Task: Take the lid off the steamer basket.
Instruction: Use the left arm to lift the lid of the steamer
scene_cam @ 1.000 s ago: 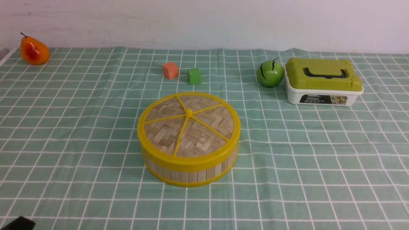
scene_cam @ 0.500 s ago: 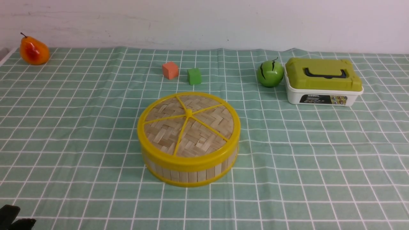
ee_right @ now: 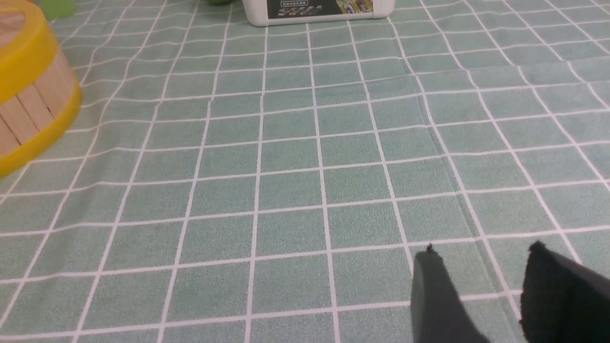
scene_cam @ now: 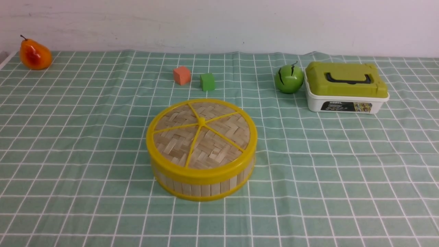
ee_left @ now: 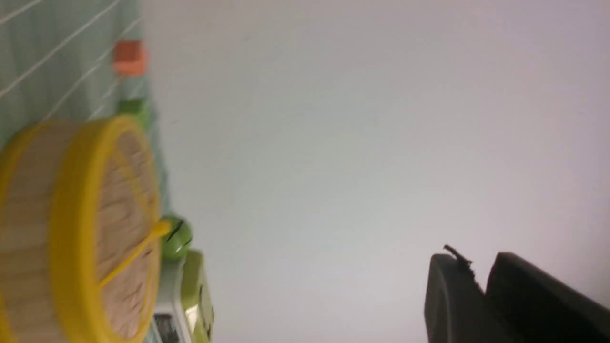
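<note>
The dark shape seen at the front view's lower-left corner half a second ago is gone. The lid [scene_cam: 201, 132] still sits on the steamer basket [scene_cam: 202, 187], mid-frame on the table [scene_cam: 343, 171]. The right fingers [ee_right: 433, 295] stand apart, empty, and the left fingers [ee_left: 448, 295] are a little apart, empty too; an orange cube [scene_cam: 181, 75], a green cube [scene_cam: 207, 82], a green ball [scene_cam: 289, 79] and a white box [scene_cam: 346, 102] sit higher in the frame, well apart from the basket.

Only print: a dark label [scene_cam: 346, 106] on the white box [scene_cam: 343, 100], upper right of frame. Too blurred to read.
</note>
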Robot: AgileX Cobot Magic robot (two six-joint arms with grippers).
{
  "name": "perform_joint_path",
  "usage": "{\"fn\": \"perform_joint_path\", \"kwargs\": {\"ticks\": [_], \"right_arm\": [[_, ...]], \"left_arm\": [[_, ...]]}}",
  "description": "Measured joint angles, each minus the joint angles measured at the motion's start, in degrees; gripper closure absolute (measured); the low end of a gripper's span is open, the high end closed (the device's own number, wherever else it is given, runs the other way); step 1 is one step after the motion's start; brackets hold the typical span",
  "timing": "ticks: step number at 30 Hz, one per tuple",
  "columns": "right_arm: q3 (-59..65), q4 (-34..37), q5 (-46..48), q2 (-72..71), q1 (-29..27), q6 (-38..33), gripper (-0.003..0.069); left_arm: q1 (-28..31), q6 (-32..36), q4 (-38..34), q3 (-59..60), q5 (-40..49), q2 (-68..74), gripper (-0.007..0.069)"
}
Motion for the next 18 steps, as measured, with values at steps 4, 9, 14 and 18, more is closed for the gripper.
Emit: {"fn": "perform_joint_path", "kwargs": {"ticks": [4,9,14,18], "right_arm": [[0.00,0.00,0.00,0.00,0.00,0.00,0.0418],[0.00,0.00,0.00,0.00,0.00,0.00,0.0418],[0.00,0.00,0.00,0.00,0.00,0.00,0.0418],[0.00,0.00,0.00,0.00,0.00,0.00,0.0418]], "left_arm": [[0.00,13.54,2.16,-11.84,7.96,11.04,0.0637],[0.00,22.15,7.63,-24.48,27.84,30.86,0.0637],[0.00,29.64,18.83,-42.19,47.44,54.14,0.0637],[0.00,30.47,22.33,-54.89,54.88,68.55,0.0637]]}}
